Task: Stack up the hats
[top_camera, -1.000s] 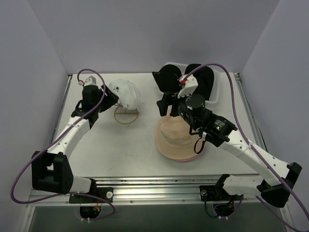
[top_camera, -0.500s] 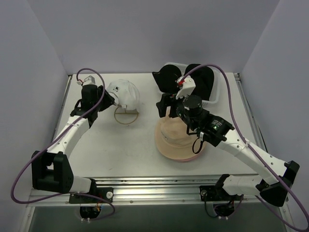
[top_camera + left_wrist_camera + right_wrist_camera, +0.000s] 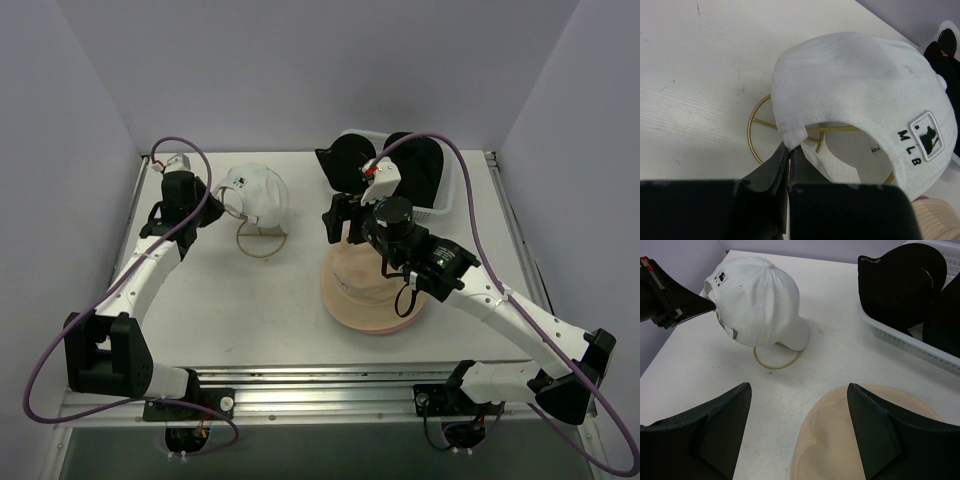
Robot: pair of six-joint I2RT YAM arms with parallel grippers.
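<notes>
The white cap sits on a gold wire frame right in front of my left gripper. That gripper's jaws are pressed together on the cap's lower rear edge, pinching the fabric corner beside the strap opening. No gap shows between the two fingers except the sliver of white cloth caught in them. The small black and white logo patch on the cap's back lies to the right of the pinch, and the frame's ring rests on the table just under and beyond my fingertips.

My right gripper is spread wide and holds nothing. The tan bucket hat lies below it, its crown well below the two fingers. Neither finger touches it. Ahead and to the left of this gripper is the same white cap with my other gripper on its far side. Ahead and to the right, two black hats lie in a white mesh basket.
</notes>
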